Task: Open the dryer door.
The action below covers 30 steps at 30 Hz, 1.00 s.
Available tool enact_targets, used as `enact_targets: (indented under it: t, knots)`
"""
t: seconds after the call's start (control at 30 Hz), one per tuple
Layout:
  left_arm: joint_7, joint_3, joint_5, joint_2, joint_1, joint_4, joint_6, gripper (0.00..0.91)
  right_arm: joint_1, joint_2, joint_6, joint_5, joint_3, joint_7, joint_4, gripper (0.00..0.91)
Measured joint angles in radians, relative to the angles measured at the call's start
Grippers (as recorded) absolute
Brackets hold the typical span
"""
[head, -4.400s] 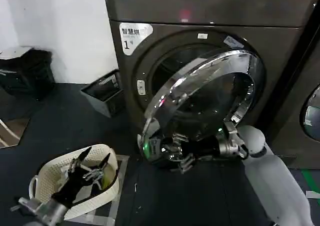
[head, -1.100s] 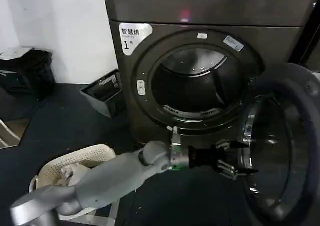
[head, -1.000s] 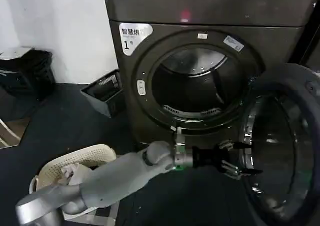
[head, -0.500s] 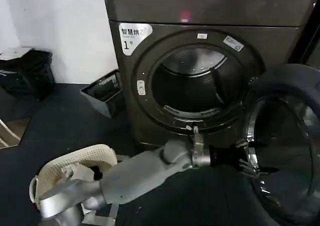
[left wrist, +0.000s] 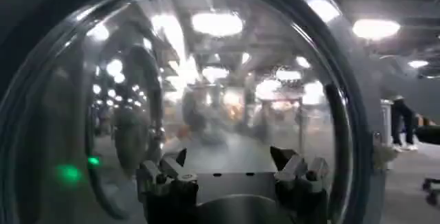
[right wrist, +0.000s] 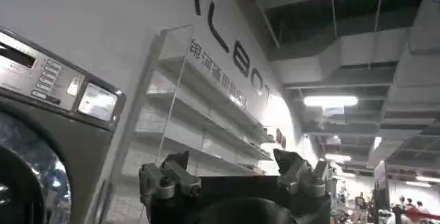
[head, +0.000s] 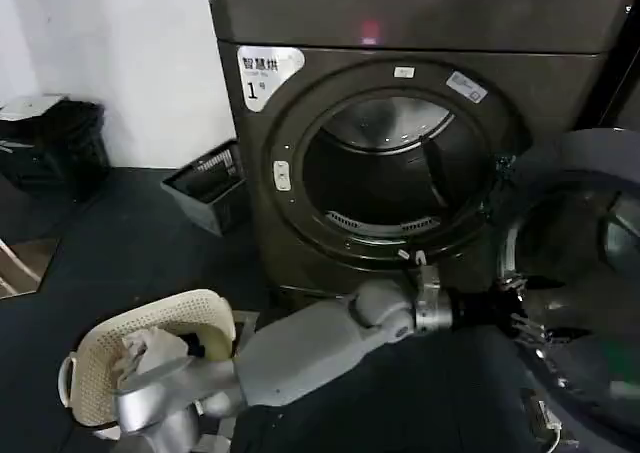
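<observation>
The dryer door (head: 585, 273) hangs wide open beside the dryer (head: 400, 153), the left tool (head: 520, 313), fingers apart, reaching against its inner side

Dark grey-brown dryer (head: 300, 93), white sticker (head: 267, 70) marked 1; cream perforated basket (head: 110, 358); door glass (left wrist: 220, 95) seemingly dark-tinted.
</observation>
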State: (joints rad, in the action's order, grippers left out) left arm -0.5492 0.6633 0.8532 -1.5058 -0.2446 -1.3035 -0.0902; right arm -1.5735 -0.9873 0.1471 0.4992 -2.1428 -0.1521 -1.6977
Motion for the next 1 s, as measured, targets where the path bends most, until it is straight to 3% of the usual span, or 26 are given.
enact_targets:
  t: [0.57, 0.73, 1.0]
  knots:
    - [0.119, -0.042, -0.049, -0.103, 0.012, 0.109, -0.032, 0.907, 0.003, -0.001, -0.002, 0.0, 0.003, -0.001, -0.003, 0.907]
    - [0.166, -0.06, -0.071, -0.103, 0.012, 0.137, -0.102, 0.907, 0.002, 0.0, -0.005, 0.0, 0.003, -0.002, -0.002, 0.907]
    - [0.159, -0.07, -0.082, -0.103, 0.005, 0.113, -0.211, 0.907, 0.008, 0.008, -0.005, 0.0, 0.003, -0.002, 0.001, 0.907]
